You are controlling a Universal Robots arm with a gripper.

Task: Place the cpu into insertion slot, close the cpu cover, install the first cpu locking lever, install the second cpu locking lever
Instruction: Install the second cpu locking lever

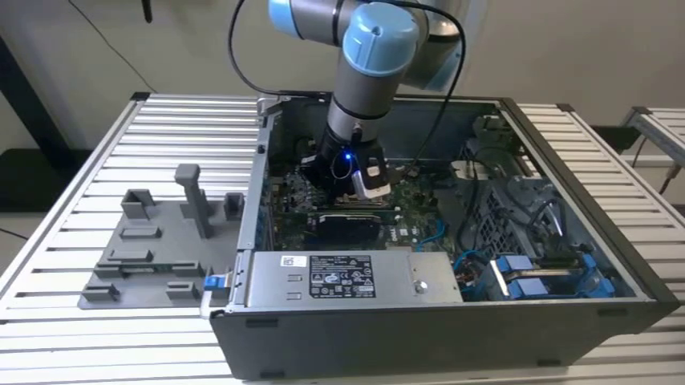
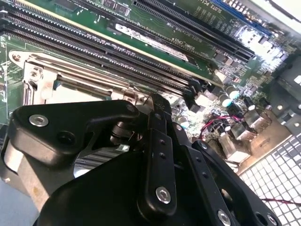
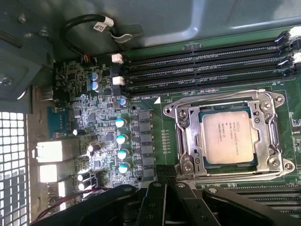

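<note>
My end effector (image 1: 358, 186) hangs low inside the open computer case (image 1: 557, 309), just above the motherboard (image 3: 155, 127) and close beside the socket. In both wrist views its black linkages fill the near edge, and the tips are pressed together, and I see nothing gripped.

In the first wrist view, the cpu (image 3: 229, 136) lies flat in the insertion slot, its dull metal top facing up. The cpu cover (image 3: 188, 136) lies down around it as a silvery frame, the chip showing through its window. Thin metal levers run along the frame's edges, though I cannot tell if they are latched. The second wrist view catches the same socket frame (image 2: 56, 75) partly hidden behind my linkage.

Long black memory slots (image 3: 207, 66) run just beside the socket. In the exterior view, the case sits on a slatted table (image 1: 107, 160), with a grey fixture (image 1: 160, 241) at the exterior view's left.
</note>
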